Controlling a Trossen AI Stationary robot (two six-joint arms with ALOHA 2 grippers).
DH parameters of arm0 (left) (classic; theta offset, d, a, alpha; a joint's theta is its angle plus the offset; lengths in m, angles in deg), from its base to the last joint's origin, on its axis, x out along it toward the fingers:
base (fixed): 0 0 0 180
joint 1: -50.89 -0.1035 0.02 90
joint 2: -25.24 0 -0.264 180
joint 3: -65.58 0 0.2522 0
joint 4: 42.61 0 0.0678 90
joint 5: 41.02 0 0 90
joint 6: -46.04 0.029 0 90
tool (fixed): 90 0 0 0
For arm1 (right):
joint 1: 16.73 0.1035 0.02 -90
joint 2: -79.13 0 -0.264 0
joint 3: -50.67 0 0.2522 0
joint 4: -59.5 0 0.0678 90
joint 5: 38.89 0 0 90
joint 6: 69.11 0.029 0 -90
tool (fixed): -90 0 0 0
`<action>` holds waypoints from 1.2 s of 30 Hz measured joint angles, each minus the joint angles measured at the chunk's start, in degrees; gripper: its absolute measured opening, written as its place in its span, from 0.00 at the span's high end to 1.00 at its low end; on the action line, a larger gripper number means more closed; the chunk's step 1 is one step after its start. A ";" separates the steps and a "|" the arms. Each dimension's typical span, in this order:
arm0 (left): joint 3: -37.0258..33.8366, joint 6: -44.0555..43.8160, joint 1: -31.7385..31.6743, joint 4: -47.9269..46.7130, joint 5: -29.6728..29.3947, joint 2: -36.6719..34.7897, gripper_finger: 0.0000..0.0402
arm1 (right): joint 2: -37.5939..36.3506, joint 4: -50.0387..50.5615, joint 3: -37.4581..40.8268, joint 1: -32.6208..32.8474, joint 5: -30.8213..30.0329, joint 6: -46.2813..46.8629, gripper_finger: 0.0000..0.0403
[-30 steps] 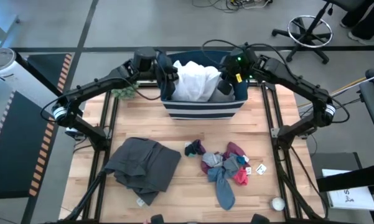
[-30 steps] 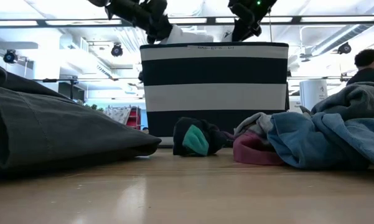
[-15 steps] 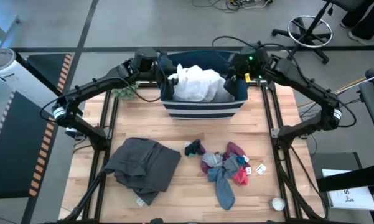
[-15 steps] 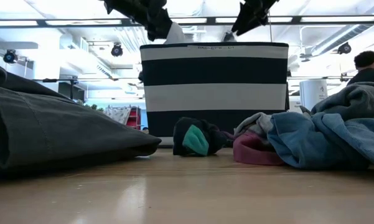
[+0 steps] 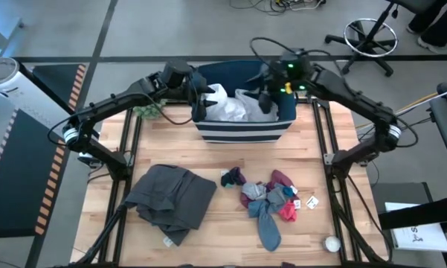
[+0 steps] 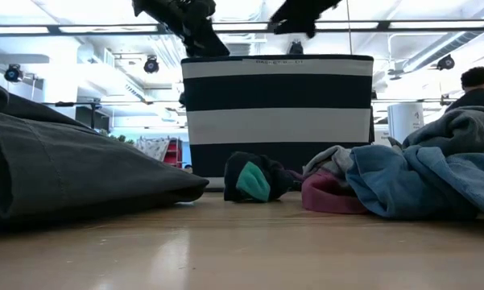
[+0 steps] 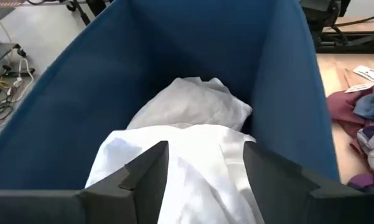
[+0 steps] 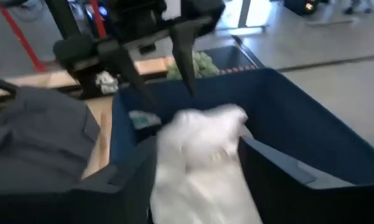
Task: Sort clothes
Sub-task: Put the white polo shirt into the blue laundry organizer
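Observation:
The white garment [image 5: 229, 106] lies crumpled inside the navy striped bin [image 5: 242, 131] at the table's far edge. My left gripper [image 5: 202, 95] hovers over the bin's left end, open, its fingers on either side of a white fold [image 7: 199, 168]. My right gripper [image 5: 265, 97] is over the bin's right part, open, above the same garment [image 8: 202, 155]. The dark grey garment [image 5: 171, 195] lies flat on the table's near left. A heap of maroon, blue and grey clothes and socks [image 5: 269, 201] lies near the middle right, with a dark and teal sock [image 5: 232, 177] beside it. My left gripper's open fingers [image 7: 150, 171] stand at the sides of the white garment's upper fold; I cannot tell whether they touch it. My right gripper's open fingers [image 8: 271, 165] stand over the garment from above; the blur hides whether they touch it.
A green fuzzy plant [image 5: 147, 110] sits left of the bin. Small white tags [image 5: 311, 201] lie right of the clothes heap, and a white round object [image 5: 331, 243] lies near the front right corner. Bare wood lies between the bin and the clothes.
The white garment, held heaped above the bin's rim a second ago, has sunk into the bin and no longer shows over the rim in the low view. My right gripper has risen and gone toward the table's left, over the bin.

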 joint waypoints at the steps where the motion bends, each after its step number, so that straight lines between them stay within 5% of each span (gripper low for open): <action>1: 0.00 -0.01 0.20 -0.02 0.00 0.00 0.54 | 1.53 -1.49 0.00 0.00 0.04 0.24 0.61; 9: -0.02 1.11 0.28 -2.05 -0.05 -2.68 0.64 | 14.45 -0.20 -2.85 -1.02 2.83 -0.92 0.98; 16: -0.12 1.81 0.29 -5.90 -0.04 -8.11 0.81 | 24.23 15.76 -12.18 -1.52 4.04 -6.08 0.99; 25: -1.28 1.48 0.29 -10.29 -0.02 -13.41 0.98 | 31.61 35.46 -17.73 -2.91 -2.16 -8.68 1.00; 36: -14.46 -0.81 0.29 -0.53 0.00 -20.54 1.00 | 25.07 34.01 -15.04 -2.95 -4.73 -9.51 1.00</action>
